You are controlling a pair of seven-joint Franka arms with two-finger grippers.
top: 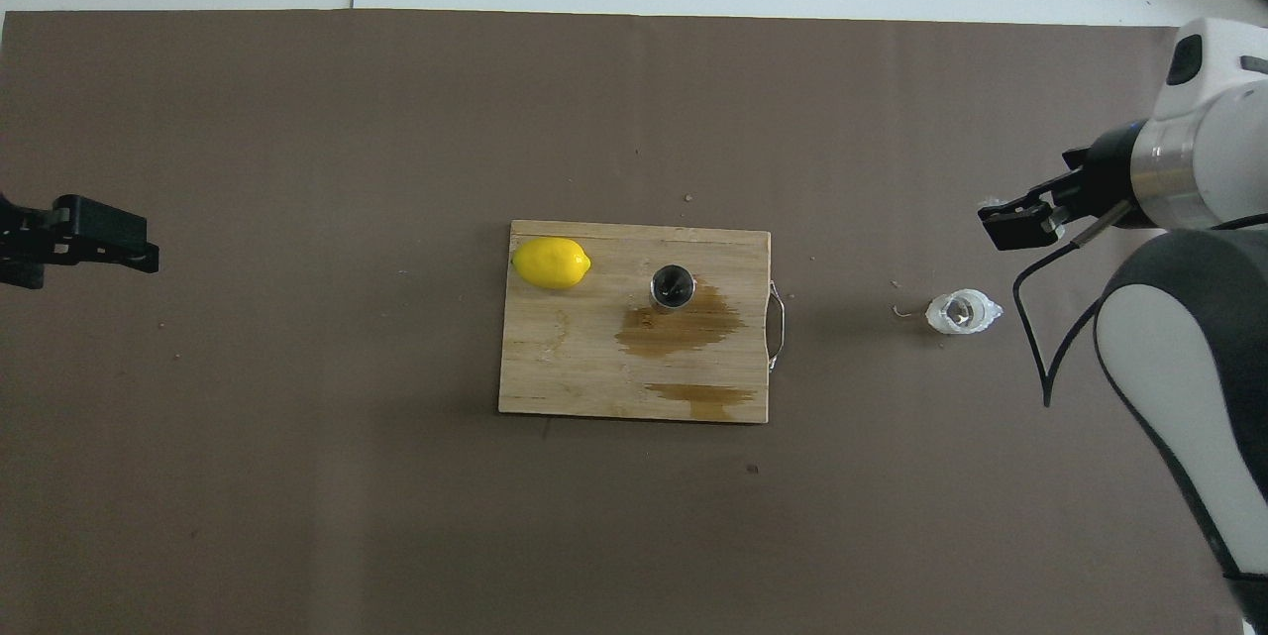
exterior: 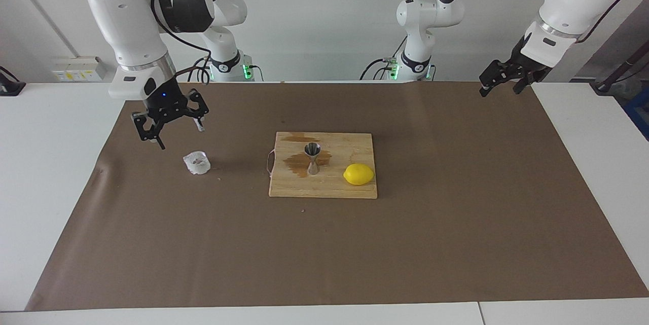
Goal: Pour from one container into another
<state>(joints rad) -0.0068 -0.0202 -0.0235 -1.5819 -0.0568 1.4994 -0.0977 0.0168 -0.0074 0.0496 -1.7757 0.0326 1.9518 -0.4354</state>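
Observation:
The clear faceted glass cup [exterior: 196, 163] stands upright on the brown mat toward the right arm's end of the table; it also shows in the overhead view [top: 959, 312]. The steel hourglass jigger [exterior: 312, 158] stands upright on the wooden cutting board [exterior: 324, 189], seen from above as a dark round mouth [top: 673, 286]. My right gripper [exterior: 174, 129] is open and empty, raised over the mat just beside the cup without touching it; it also shows in the overhead view [top: 1022, 222]. My left gripper [exterior: 501, 86] is open and empty, waiting over the mat's edge at the left arm's end.
A yellow lemon [exterior: 358, 174] lies on the board beside the jigger, toward the left arm's end. Wet brown stains [top: 684, 326] spread on the board around the jigger. The board has a wire handle [top: 778, 323] facing the cup. Small crumbs lie on the mat.

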